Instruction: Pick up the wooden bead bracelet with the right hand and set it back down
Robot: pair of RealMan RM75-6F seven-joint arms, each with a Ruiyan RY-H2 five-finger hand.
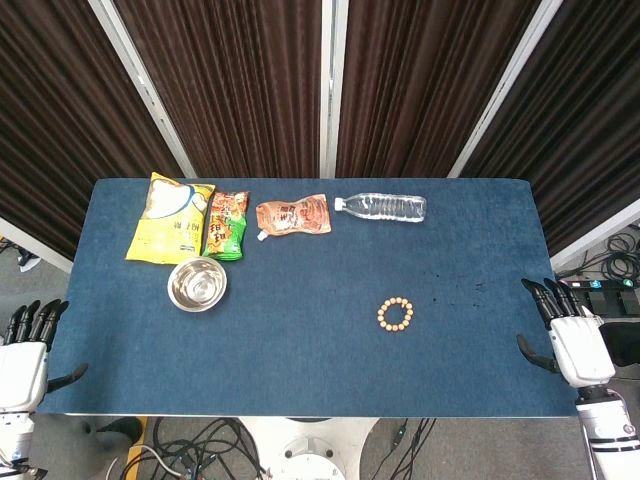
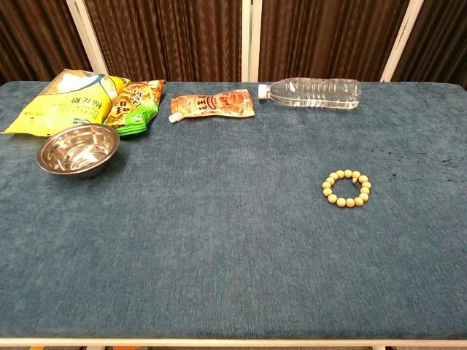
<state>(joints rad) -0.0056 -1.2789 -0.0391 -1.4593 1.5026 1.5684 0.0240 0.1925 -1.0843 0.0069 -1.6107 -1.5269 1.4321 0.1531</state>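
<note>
On table (image 1: 300, 380), bracelet (image 1: 395, 314) flat, round

1 wooden bead bracelet (image 1: 395, 314), 1 steel bowl (image 1: 197, 284), 1 water bottle (image 1: 381, 208), 3 snack packets (image 1: 171, 232), 2 robot hands (image 1: 577, 338)

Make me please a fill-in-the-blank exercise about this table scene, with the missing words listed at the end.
1. The ring of round wooden beads lies on the blue cloth-covered table nearer the robot's ____ hand.
2. The round shiny steel bowl contains ____.
3. The clear plastic water bottle lies on its ____.
4. The left hand holds ____.

Missing words: right; nothing; side; nothing
</note>
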